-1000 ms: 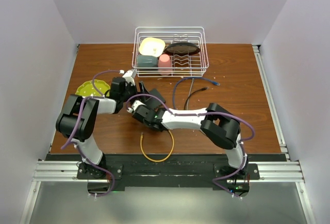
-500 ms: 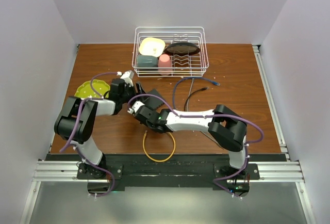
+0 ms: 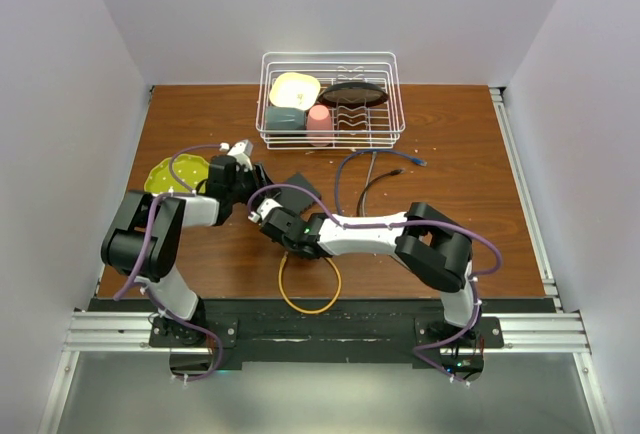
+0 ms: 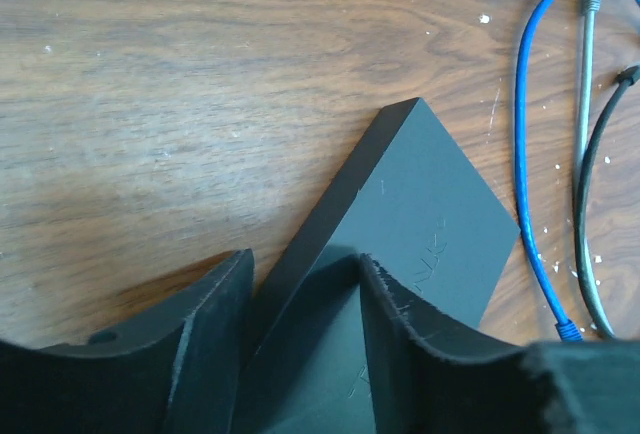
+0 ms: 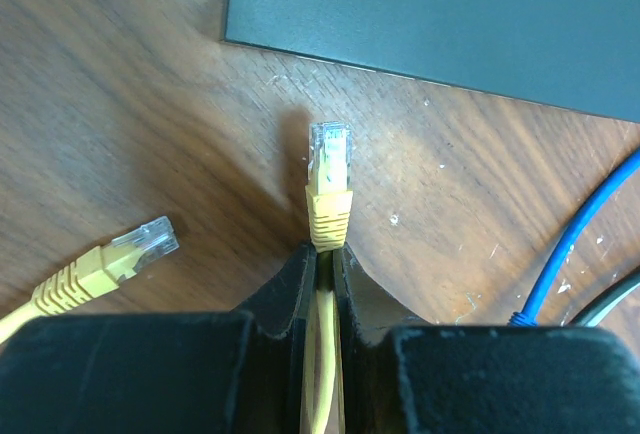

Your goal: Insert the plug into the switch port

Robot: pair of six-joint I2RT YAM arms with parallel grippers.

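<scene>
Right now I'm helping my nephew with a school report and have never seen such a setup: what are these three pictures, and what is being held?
Two robot arms, left and right, are bolted to a table's near edge. The wide picture looks down from above and behind them; the other two come from a camera on each wrist. The right hand pinches a yellow network cable just behind its clear plug, which points toward a flat dark grey box. The left hand straddles one edge of that box; whether it grips is unclear. Also there: the cable's free end, a blue cable, a black cable, a wire dish rack and a yellow-green plate.
</scene>
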